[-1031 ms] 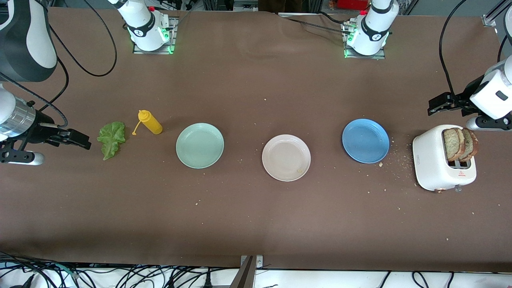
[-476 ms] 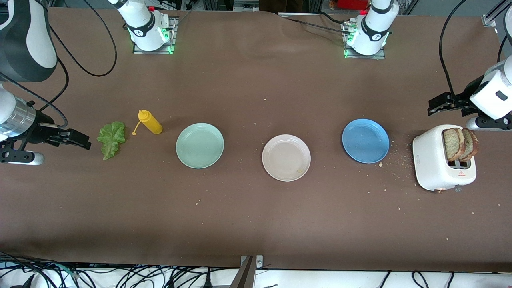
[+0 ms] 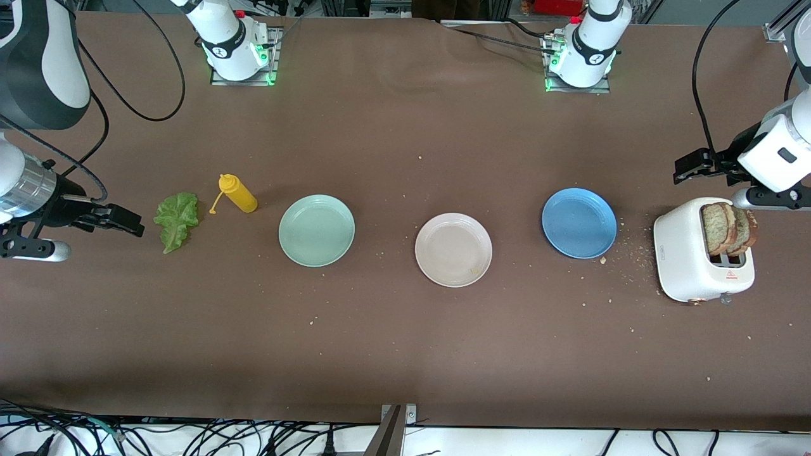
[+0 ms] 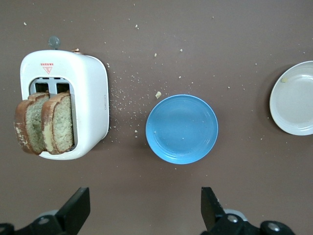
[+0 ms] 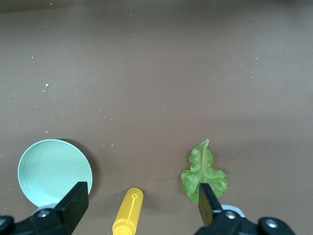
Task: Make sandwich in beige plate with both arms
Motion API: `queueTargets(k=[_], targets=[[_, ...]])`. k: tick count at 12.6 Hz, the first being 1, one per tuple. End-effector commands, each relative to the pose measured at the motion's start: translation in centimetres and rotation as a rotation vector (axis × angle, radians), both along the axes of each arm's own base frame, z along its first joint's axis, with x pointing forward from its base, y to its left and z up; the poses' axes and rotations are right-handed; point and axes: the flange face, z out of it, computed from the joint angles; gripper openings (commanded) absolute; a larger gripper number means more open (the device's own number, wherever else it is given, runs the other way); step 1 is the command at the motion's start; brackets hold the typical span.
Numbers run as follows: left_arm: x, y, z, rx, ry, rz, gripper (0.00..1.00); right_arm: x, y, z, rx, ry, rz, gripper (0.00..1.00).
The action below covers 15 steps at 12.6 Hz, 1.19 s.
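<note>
The beige plate [image 3: 453, 249] lies bare in the middle of the table and shows at the edge of the left wrist view [image 4: 293, 100]. Two brown toast slices [image 3: 728, 228] [image 4: 44, 125] stand upright in the toaster's slots. A green lettuce leaf [image 3: 176, 218] [image 5: 203, 174] lies flat toward the right arm's end. My left gripper [image 3: 690, 168] [image 4: 145, 205] hangs open and holds nothing, over bare table beside the toaster. My right gripper [image 3: 123, 220] [image 5: 142, 200] is open too, holding nothing, over bare table beside the lettuce.
A white toaster [image 3: 687, 253] [image 4: 90, 98] stands at the left arm's end, with crumbs scattered around it. A blue plate [image 3: 579, 223] [image 4: 182, 128] and a mint-green plate [image 3: 317, 230] [image 5: 54, 171] flank the beige one. A yellow squeeze bottle [image 3: 238, 194] [image 5: 128, 213] lies beside the lettuce.
The left arm's hand has barely moved. The right arm and all objects have stayed still.
</note>
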Motion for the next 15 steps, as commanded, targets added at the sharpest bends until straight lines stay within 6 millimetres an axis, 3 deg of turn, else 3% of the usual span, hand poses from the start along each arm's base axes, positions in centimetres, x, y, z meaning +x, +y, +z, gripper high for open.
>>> queueTargets(k=[1,15], targets=[[0.3,-0.3,0.6,0.029,0.005,-0.014,1.00,-0.1,0.0,0.3,0.014,-0.006,-0.007,1.00],[0.6,-1.4,0.1,0.028,0.010,-0.024,1.00,0.0,0.0,0.1,0.016,-0.002,-0.006,1.00]])
